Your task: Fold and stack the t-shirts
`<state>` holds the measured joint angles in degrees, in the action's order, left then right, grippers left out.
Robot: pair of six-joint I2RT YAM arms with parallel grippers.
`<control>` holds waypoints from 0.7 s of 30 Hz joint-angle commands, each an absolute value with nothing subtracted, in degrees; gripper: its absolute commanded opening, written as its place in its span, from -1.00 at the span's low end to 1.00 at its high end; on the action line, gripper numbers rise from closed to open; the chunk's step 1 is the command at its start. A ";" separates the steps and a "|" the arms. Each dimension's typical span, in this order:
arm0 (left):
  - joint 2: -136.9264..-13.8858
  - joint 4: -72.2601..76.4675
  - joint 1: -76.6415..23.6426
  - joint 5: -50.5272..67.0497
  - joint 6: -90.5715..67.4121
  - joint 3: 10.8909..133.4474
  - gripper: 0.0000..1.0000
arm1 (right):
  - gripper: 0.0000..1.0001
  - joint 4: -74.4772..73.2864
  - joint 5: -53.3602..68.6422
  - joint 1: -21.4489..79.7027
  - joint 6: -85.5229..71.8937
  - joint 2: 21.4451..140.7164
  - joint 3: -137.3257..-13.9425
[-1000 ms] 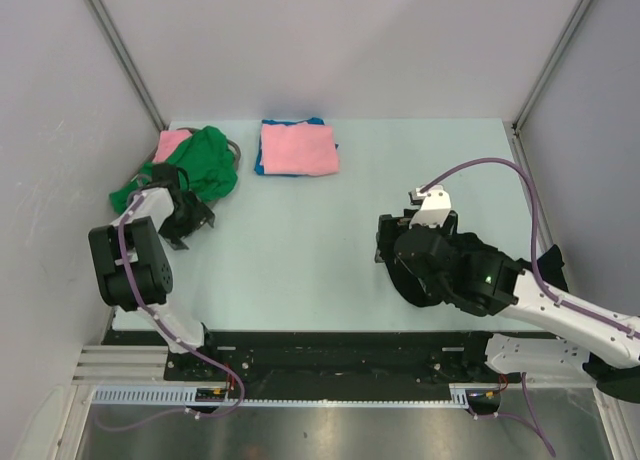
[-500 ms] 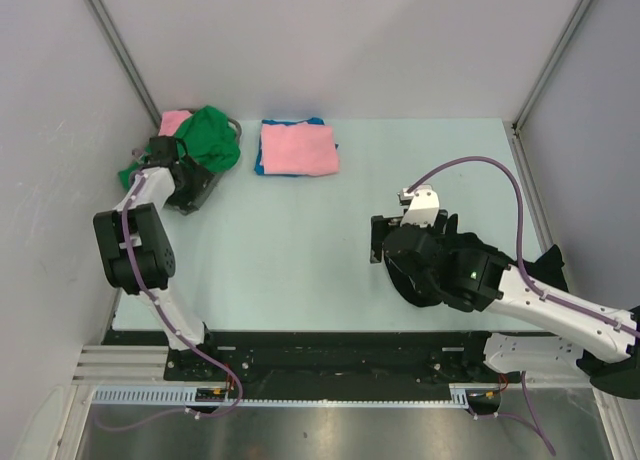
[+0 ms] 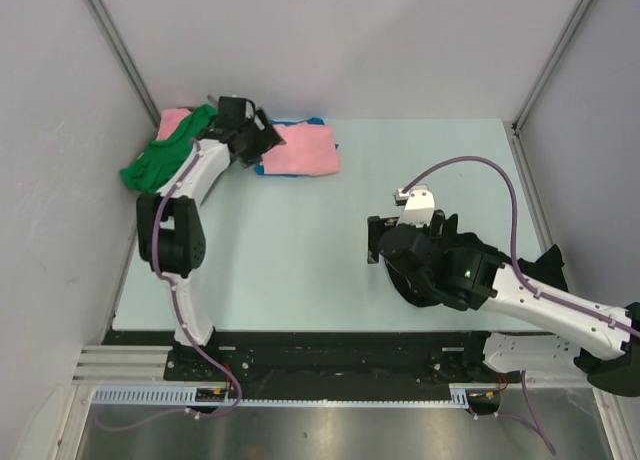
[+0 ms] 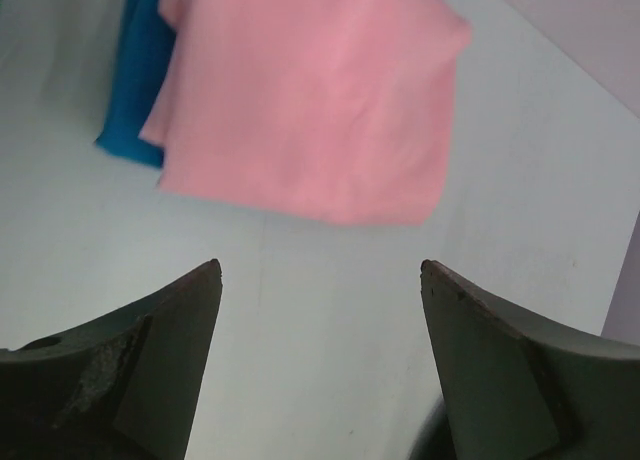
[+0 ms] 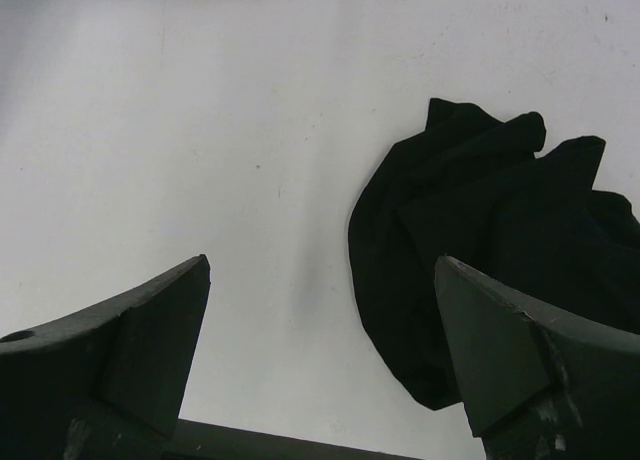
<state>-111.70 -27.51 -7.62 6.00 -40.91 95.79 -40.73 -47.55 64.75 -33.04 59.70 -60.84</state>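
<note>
Left arm since a second ago: swinging off the crumpled green cloth t-shirt [image 3: 160, 162] and reaching toward the far stack, while the right arm is barely shifting.
Left gripper [image 4: 320, 270]: jaws standing wide, carrying nothing.
Just ahead of those jaws: a folded pink cotton t-shirt [image 4: 310, 100] is lying flat on a folded blue t-shirt [image 4: 135, 80], whose edge is peeking out along one side.
Right gripper [image 5: 320, 270]: jaws spreading wide, gripping nothing, hovering over the pale tabletop [image 5: 200, 130].
Beside one right finger: a crumpled black soft t-shirt [image 5: 490, 250] is sitting in a heap.
Farther out: the green heap is lying well behind the left jaws, overlapping another pink t-shirt [image 3: 177, 120].
Handling: probably light, limp and prone to bunching; pinching a hem or shoulder edge low against the table looks best.
</note>
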 commanded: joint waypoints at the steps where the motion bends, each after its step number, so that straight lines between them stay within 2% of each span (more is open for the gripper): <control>1: -120.65 -31.09 -7.91 4.31 -37.71 109.63 0.71 | 0.99 -42.01 -49.21 64.77 -35.68 59.68 -61.00; 7: -136.38 -39.55 -6.68 1.32 -35.42 130.31 0.72 | 0.99 -42.02 -49.66 64.69 -34.81 59.68 -60.91; 14: -142.99 -37.71 -2.99 2.20 -35.16 134.21 0.71 | 1.00 -40.60 -48.87 64.07 -33.49 61.08 -60.82; 21: -142.21 -36.22 2.09 -2.02 -32.17 130.96 0.73 | 1.00 -41.66 -50.71 63.46 -34.54 64.07 -60.82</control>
<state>-144.24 -37.50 -1.32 2.24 -34.94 130.69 -41.76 -47.62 63.88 -33.82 63.00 -60.75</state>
